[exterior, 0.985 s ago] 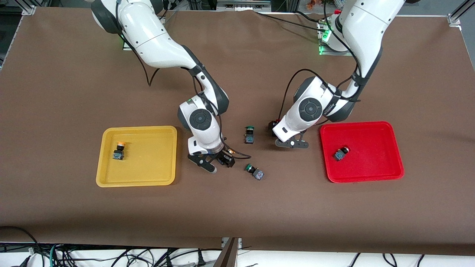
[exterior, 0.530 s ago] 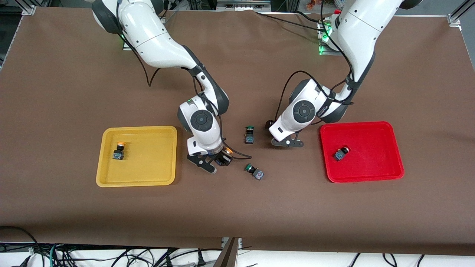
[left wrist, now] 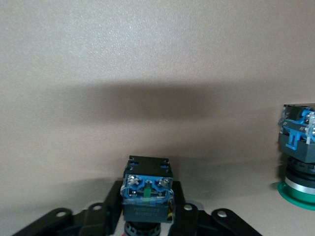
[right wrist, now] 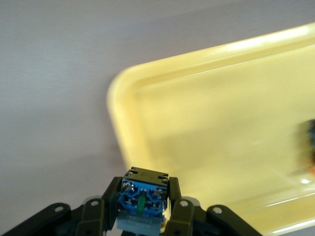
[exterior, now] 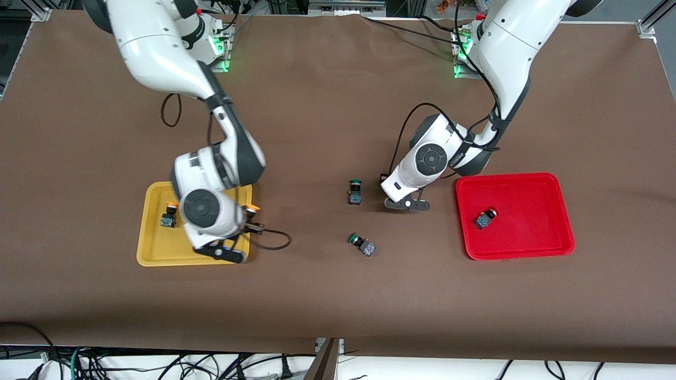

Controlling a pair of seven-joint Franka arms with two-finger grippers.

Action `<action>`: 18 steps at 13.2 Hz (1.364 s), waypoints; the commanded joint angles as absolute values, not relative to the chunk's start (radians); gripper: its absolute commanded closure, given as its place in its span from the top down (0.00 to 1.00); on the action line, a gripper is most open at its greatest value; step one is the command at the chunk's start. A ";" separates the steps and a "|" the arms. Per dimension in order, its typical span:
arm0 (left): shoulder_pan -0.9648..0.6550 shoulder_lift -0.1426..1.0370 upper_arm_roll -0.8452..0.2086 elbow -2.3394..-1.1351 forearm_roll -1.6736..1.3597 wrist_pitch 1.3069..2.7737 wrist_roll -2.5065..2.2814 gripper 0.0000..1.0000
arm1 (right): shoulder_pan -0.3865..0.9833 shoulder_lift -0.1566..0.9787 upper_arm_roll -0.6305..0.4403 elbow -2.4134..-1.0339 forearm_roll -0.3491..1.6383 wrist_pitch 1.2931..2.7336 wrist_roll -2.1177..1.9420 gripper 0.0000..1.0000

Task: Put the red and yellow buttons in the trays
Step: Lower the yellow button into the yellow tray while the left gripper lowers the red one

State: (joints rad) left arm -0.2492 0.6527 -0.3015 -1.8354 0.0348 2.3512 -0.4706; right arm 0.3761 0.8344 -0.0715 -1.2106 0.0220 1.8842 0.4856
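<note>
No legible text, brand, number or sign was found in any view. The left arm's forearm (exterior: 471, 149) carried a small dark marking near the wrist joint — too small to make out. The blue base of the button (left wrist: 146, 192) held in the left gripper showed faint moulded lettering on its dark lower face, lower centre of the left wrist view — unreadable. The button (right wrist: 142, 196) in the right wrist view showed none that could be read.

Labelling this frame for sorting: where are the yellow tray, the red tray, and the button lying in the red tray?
yellow tray (exterior: 158, 248), front view, bare floor.
red tray (exterior: 528, 232), front view, bare floor.
red button (exterior: 485, 218), front view, its body.
</note>
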 commanded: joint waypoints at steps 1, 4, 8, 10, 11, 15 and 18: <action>-0.242 0.624 -0.296 -1.829 0.038 2.332 -0.479 0.22 | 0.324 0.792 -0.075 -1.319 0.031 1.882 0.324 0.00; -0.210 0.575 -0.281 -1.760 0.040 2.155 -0.460 0.22 | 0.292 0.790 -0.083 -1.400 0.032 1.936 0.246 0.00; -0.097 0.572 -0.282 -1.599 0.155 1.856 -0.229 0.22 | 0.288 0.787 -0.081 -1.463 0.034 2.036 0.248 0.73; -0.023 0.571 -0.281 -1.598 0.216 1.848 -0.055 0.23 | 0.287 0.758 -0.084 -1.456 0.034 2.023 0.241 1.00; 0.024 0.571 -0.281 -1.598 0.227 1.850 0.027 0.23 | 0.284 0.729 -0.084 -1.454 0.032 2.004 0.236 1.00; 0.150 0.600 -0.281 -1.603 0.360 1.916 0.259 0.23 | 0.213 0.606 -0.084 -1.402 0.032 1.823 0.137 1.00; 0.207 0.652 -0.281 -1.614 0.364 2.003 0.354 0.25 | 0.190 0.494 -0.090 -1.396 0.028 1.706 0.081 1.00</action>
State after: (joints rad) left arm 0.1839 0.6241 -0.2668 -1.6154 0.3375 1.9673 0.3062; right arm 0.1995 0.5539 -0.0945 -1.3798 0.0220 1.7529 0.1106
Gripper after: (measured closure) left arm 0.590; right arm 0.000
